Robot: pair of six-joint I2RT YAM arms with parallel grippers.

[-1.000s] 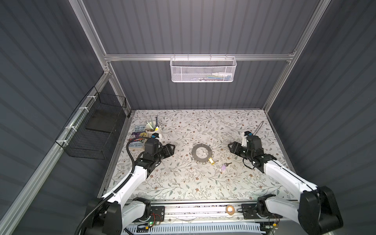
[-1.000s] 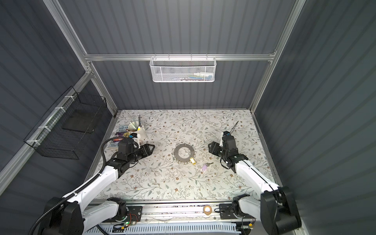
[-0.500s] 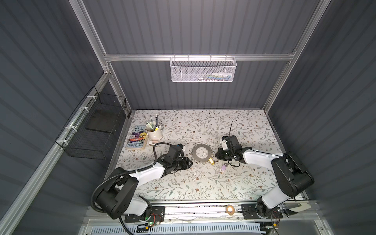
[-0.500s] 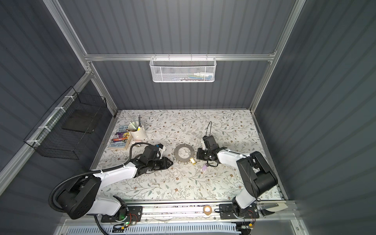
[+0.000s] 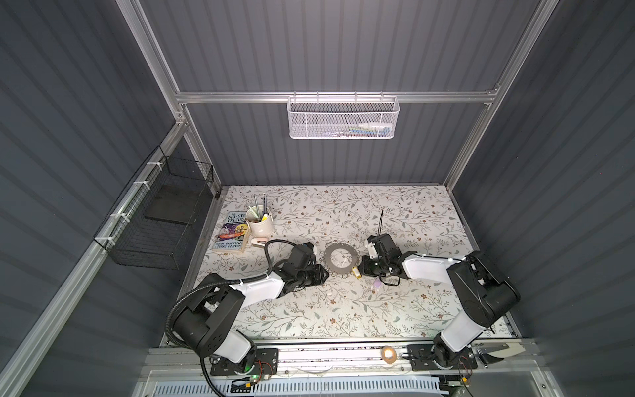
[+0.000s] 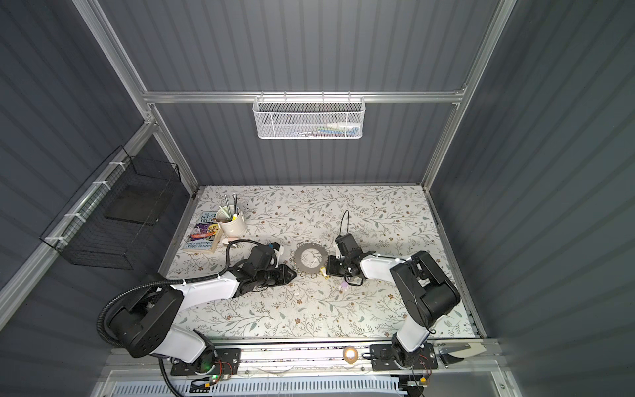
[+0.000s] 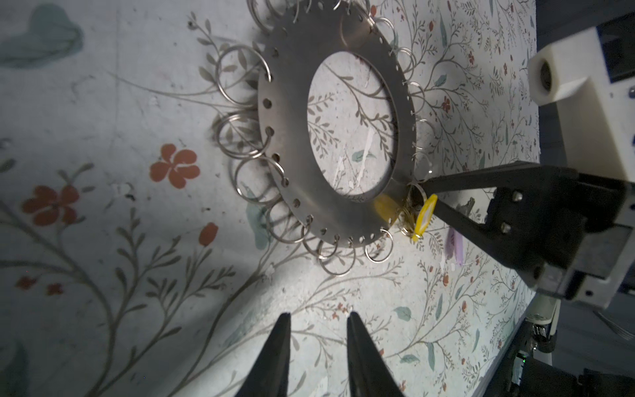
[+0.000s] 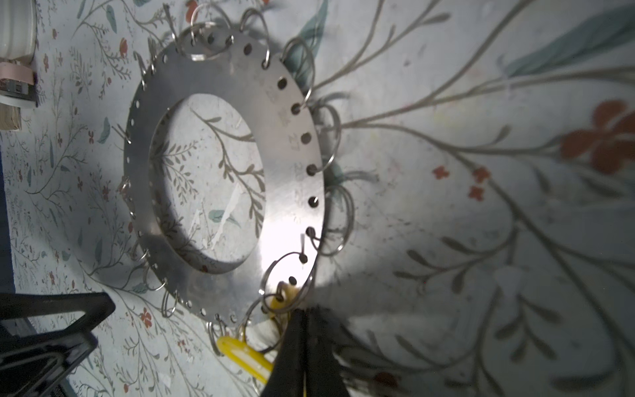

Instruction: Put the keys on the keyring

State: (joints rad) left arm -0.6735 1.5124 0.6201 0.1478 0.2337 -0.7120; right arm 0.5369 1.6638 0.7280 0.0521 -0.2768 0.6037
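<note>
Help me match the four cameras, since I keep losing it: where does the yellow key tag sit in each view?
In a top view: the yellow tag lies just off the keyring, at its near right rim.
In a top view: same spot by the rim.
Left wrist: on edge against the keyring's rim, at the right gripper.
Right wrist: beside the shut jaws, under the rim's wire loops.
Shared landmark: the keyring.

The table cover [image 5: 343,309] is showing a pale ground with grey-green sprigs and small rust-red flowers. Mid-frame in both top views the keyring [image 5: 328,258] is gleaming dull silver-grey. Lower right of it the yellow tag [image 5: 356,272] is glowing bright, and the lilac tag [image 5: 377,284] is looking pale. The left arm [image 5: 261,290] and right arm [image 5: 426,269] are showing white shells with black joints.
</note>
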